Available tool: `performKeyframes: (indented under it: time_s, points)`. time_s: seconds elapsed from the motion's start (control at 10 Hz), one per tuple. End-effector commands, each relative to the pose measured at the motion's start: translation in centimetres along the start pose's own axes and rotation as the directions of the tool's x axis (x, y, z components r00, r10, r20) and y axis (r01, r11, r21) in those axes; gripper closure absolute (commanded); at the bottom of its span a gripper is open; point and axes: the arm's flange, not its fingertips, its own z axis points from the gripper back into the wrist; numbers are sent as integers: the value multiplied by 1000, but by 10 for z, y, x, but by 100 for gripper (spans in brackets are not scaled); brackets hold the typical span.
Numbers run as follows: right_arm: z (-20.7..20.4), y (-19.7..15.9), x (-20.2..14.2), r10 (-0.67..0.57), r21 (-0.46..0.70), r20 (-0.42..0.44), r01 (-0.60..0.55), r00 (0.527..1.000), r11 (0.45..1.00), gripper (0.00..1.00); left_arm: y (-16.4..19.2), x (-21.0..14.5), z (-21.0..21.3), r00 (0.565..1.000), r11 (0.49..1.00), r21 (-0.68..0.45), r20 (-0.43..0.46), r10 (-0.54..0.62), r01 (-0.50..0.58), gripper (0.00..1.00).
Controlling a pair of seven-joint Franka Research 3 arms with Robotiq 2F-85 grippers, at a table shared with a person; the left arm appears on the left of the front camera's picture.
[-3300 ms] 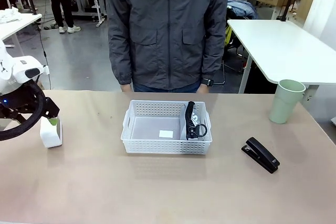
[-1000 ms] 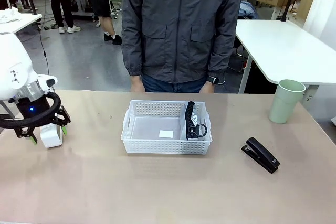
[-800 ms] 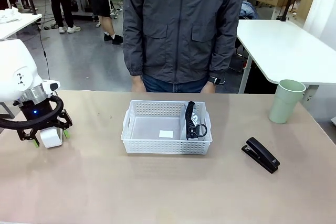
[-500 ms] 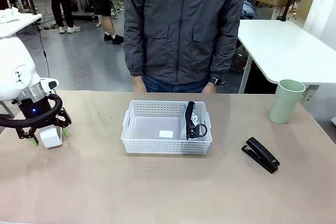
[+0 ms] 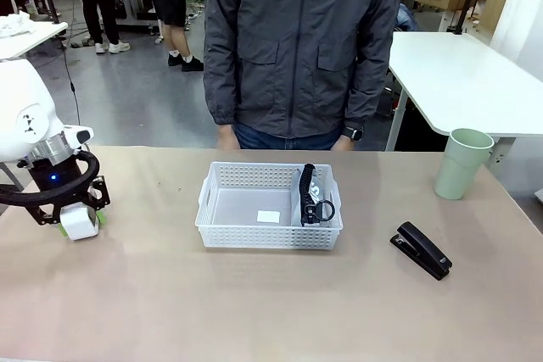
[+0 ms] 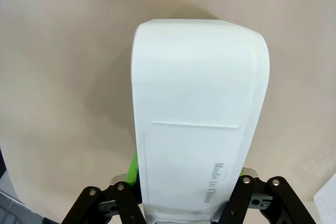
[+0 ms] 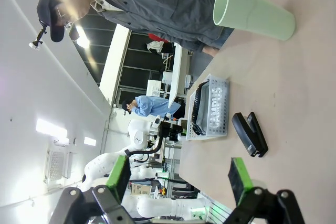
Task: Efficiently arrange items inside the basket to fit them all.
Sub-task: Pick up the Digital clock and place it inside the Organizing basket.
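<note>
I am gripping the white boxy device (image 6: 199,103) with my left gripper (image 5: 80,220), its fingers closing in on the device's two sides. In the left wrist view a green pad (image 6: 133,167) is pressing against one side, and small print reading "Made in China" is showing on the face turned toward the camera. The device is sitting low at the left end of the table (image 5: 254,311), well apart from the basket (image 5: 267,235); it is touching the tabletop.

The basket is standing in the middle of the table. The grey pouch (image 5: 315,201) is standing on edge along its right wall with the black strap (image 5: 307,182) running over the top, and the left part is showing bare floor with a small white label.

The black stapler (image 5: 422,250) is lying on the table to the right of the basket, and the pale green cup (image 5: 461,163) is standing upright near the far right corner.

My right gripper (image 7: 178,182) is hanging with its jaws wide apart, holding nothing.

A person (image 5: 301,48) in a dark jacket is standing at the far side, arms hanging down.
</note>
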Motion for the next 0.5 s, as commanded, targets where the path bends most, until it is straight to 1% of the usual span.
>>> performKeyframes:
  time_s: [0.0, 0.2, 0.3, 0.4]
  points:
    - [-1, 1, 3, 30, 17, 12, -30, 999, 999, 0, 0, 1, 4, 1000, 1000, 6, 16, 10, -11, 100]
    - [-1, 1, 3, 30, 17, 12, -30, 999, 999, 0, -1, 2, 4, 1000, 1000, 7, 20, 4, -4, 100]
    - [-1, 1, 3, 30, 17, 12, -30, 999, 999, 0, -1, 3, 4, 1000, 1000, 9, 22, 0, -1, 97]
    - [-1, 1, 3, 30, 17, 12, -30, 999, 999, 0, 0, 2, 5, 1000, 1000, 6, 23, -2, 2, 100]
